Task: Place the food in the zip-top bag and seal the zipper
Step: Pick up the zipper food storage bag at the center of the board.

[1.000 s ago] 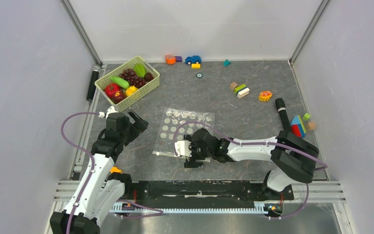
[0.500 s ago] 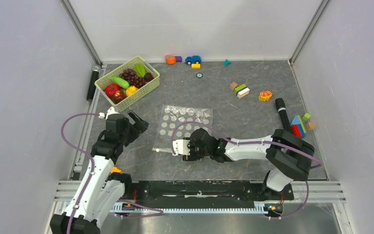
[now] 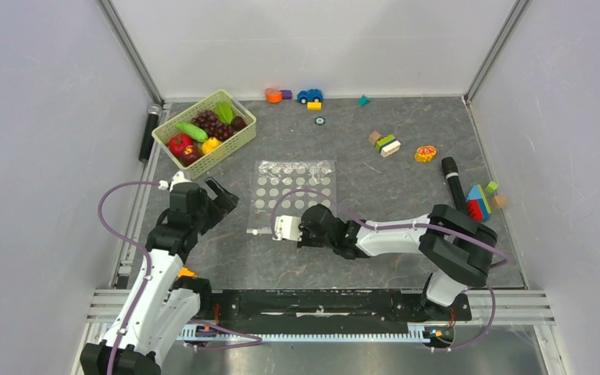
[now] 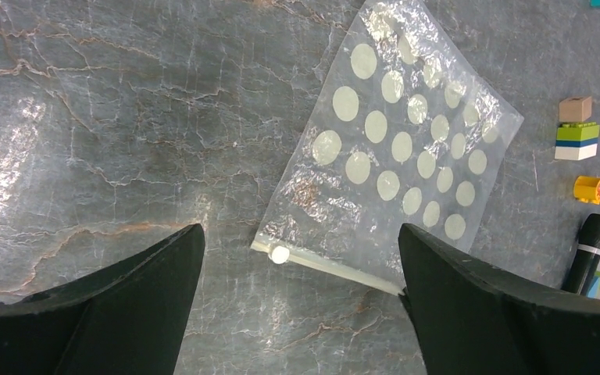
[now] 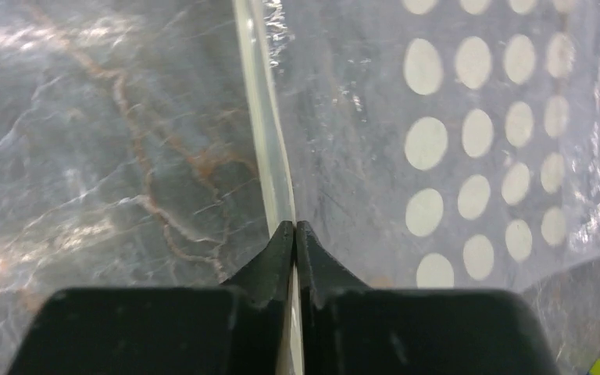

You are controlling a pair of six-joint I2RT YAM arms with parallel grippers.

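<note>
The zip-top bag (image 3: 293,187) lies flat mid-table, clear with white dots, also in the left wrist view (image 4: 394,148) and the right wrist view (image 5: 469,156). Its zipper (image 4: 336,269) runs along the near edge, with the white slider (image 4: 280,254) at the left end. My right gripper (image 3: 287,228) (image 5: 294,226) is shut on the zipper (image 5: 269,156), pinching the strip to the right of the slider. My left gripper (image 3: 207,191) (image 4: 301,228) hangs open above the table, left of the bag, holding nothing. The food (image 3: 203,129) sits in the pale green basket (image 3: 242,137) at the back left.
Toy blocks (image 3: 387,144) and an orange-yellow piece (image 3: 426,153) lie at the right. A blue car (image 3: 309,95) stands by the back wall. A black cylinder (image 3: 451,181) lies beside coloured blocks (image 3: 480,201) at the right edge; another black cylinder (image 3: 149,129) lies left of the basket.
My right gripper has gone from open to shut on the zipper strip. The bag's near edge has shifted away from the arm bases and slightly left. The left arm is still.
</note>
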